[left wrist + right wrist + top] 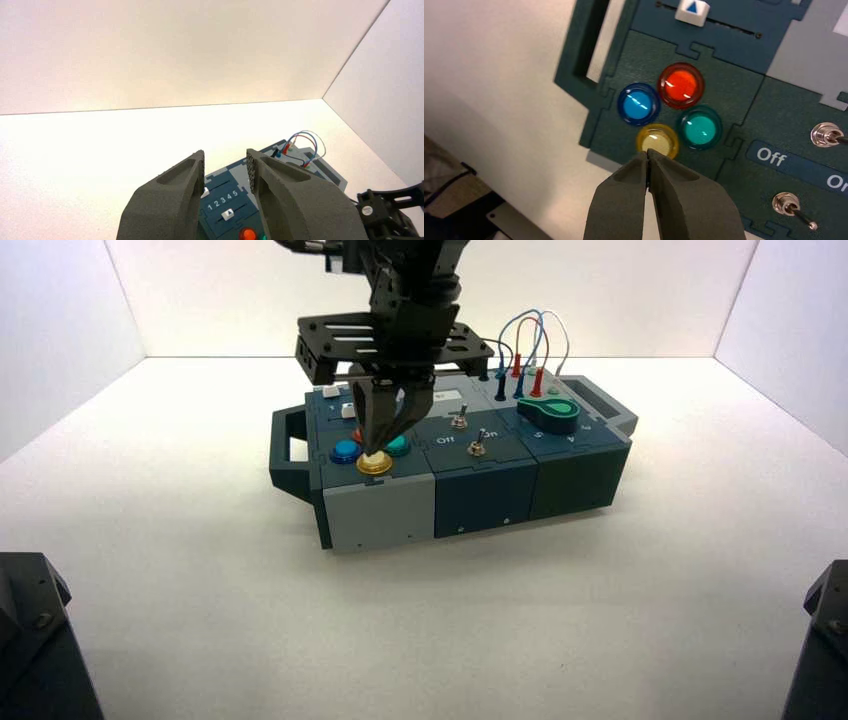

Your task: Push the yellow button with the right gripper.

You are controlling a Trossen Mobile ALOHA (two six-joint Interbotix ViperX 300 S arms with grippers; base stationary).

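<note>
The yellow button (374, 464) (657, 140) is a small yellow dome with a gold rim at the box's front left. It sits with a blue button (638, 103), an orange-red button (680, 85) and a teal button (699, 128). My right gripper (375, 452) (647, 152) is shut to a point and reaches down from above. Its tip is at the yellow button's near edge and looks to touch it. My left gripper (225, 154) is open and empty, held off the box and looking over it.
The dark box (480, 490) has a handle (288, 455) on its left end. Two toggle switches (827, 134) (791, 206) stand by "Off" lettering. A teal knob (549, 413) and looped wires (530, 340) are at the back right. A white slider (228, 214) sits under "1 2 3 4 5".
</note>
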